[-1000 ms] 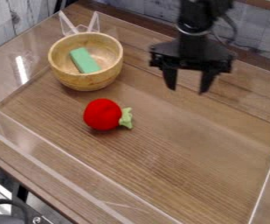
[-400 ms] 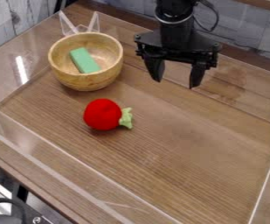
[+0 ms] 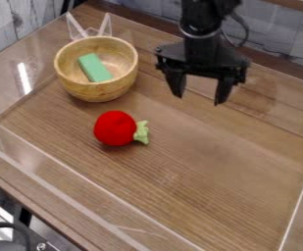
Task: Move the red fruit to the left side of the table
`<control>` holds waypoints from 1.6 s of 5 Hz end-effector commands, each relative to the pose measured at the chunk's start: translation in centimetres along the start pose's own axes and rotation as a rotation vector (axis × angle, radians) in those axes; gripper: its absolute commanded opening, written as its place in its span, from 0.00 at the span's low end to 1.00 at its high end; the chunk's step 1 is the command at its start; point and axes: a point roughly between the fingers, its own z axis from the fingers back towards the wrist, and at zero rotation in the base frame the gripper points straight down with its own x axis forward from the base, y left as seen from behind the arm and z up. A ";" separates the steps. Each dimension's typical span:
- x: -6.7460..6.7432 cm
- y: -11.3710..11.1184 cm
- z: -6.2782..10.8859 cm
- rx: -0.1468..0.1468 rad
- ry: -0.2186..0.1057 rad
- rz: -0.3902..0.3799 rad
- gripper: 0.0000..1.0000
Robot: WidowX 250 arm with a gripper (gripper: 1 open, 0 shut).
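Camera view: no writing can be read. The black gripper (image 3: 201,87) hangs with jaws spread wide and empty, slightly right of where it was moments ago. The round red fruit (image 3: 115,127) lies unmoved mid-table (image 3: 232,186), near the wooden bowl (image 3: 96,69) holding a green block (image 3: 93,68)

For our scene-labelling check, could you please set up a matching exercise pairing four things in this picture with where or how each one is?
Things:
1. red fruit
2. green block
3. wooden bowl
4. hand

States:
A. lying inside the bowl
B. open, empty, pointing down above the table
C. on the bare tabletop, in front of the bowl
D. standing near the back left corner

Pairs: 1-C, 2-A, 3-D, 4-B
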 end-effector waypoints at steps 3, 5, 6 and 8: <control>-0.4 0.8 0.3 0.005 -0.070 0.135 1.00; -0.3 0.3 0.7 0.002 -0.065 0.161 1.00; 0.0 -0.4 1.7 -0.005 -0.062 0.160 1.00; 1.3 0.4 1.5 -0.031 -0.084 0.074 1.00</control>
